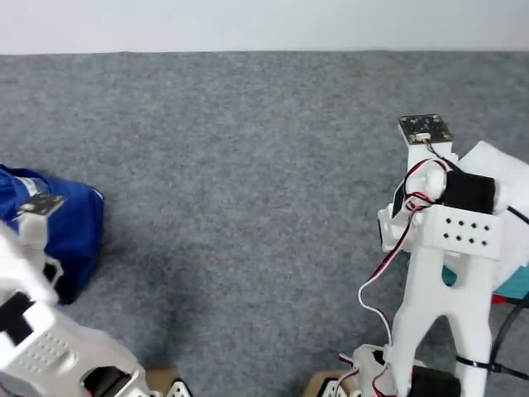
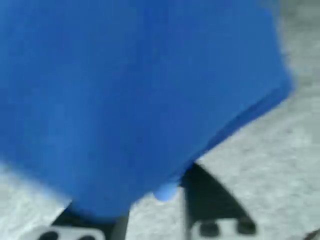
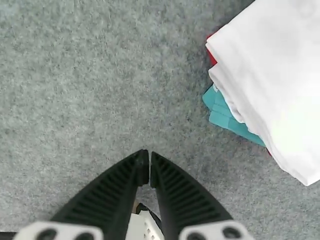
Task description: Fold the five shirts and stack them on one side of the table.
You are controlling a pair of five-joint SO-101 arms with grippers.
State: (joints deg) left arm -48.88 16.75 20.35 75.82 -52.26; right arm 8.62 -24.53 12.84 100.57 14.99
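Right gripper (image 3: 149,165): closed and empty, its tips pressed together, hanging above the bare grey table (image 1: 248,207) just beside the stack.

Left gripper (image 2: 160,205): low against the blue shirt (image 1: 74,223) at the table's left edge. It was partly open, but cloth draped across it, so it could not be told whether it was closing or holding the cloth.

Blue shirt: a soft, rounded bundle lying at the left edge, well apart from the stack.

Stack (image 3: 250,100): folded shirts at the table's right edge. A white shirt (image 3: 270,85) was on top, a teal shirt (image 3: 225,117) beneath it, and a sliver of a red shirt (image 3: 212,52) showed lowest. The full count of layers could not be told.

Wall (image 1: 248,25): pale, beyond the table's far edge.

Handling: the blue shirt looked light, limp and likely to sag or unfold if lifted by one corner. A pinch across a folded edge, through all its layers, seemed the safer hold. The felt-like table would probably drag on the cloth.

Views compared: the right wrist view showed the stack's layered edges, which the right arm (image 1: 446,273) largely covered in the high view. The high view showed the bundle and the stack on opposite sides.
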